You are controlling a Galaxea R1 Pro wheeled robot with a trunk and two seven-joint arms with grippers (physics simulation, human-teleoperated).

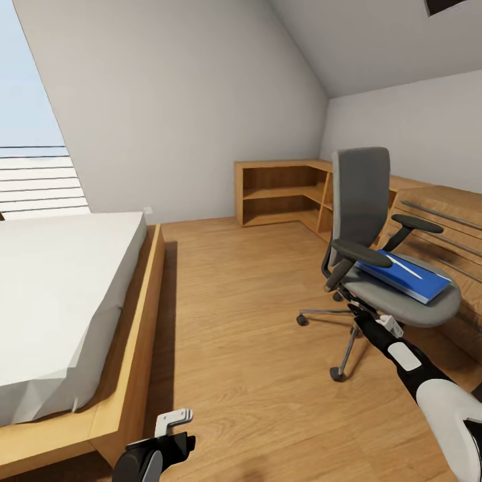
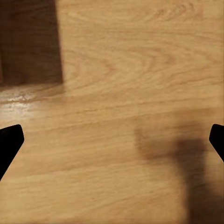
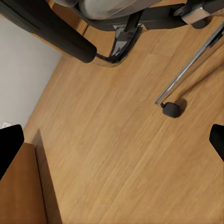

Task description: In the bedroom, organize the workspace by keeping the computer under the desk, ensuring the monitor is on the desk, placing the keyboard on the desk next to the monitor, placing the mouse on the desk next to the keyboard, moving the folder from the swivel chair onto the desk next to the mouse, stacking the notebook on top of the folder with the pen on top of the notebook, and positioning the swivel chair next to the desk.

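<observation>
One bright blue flat folder (image 1: 404,272) lies on the seat of the grey upholstered swivel chair (image 1: 365,221), right of centre in the head view; right gripper (image 1: 353,309) sits at the seat's front edge, fingers apart; left gripper (image 1: 175,428) at bottom left over the light wood floor (image 1: 248,348), fingers apart too.

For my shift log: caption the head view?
Blue folder on swivel chair; right arm reaching toward its seat.

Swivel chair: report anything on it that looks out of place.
A blue folder lies flat on the seat of the swivel chair, skewed toward the right armrest, with a pale pen-like streak on its cover. Odd, since a seat isn't storage. Nothing looks damaged or spilled.
</observation>
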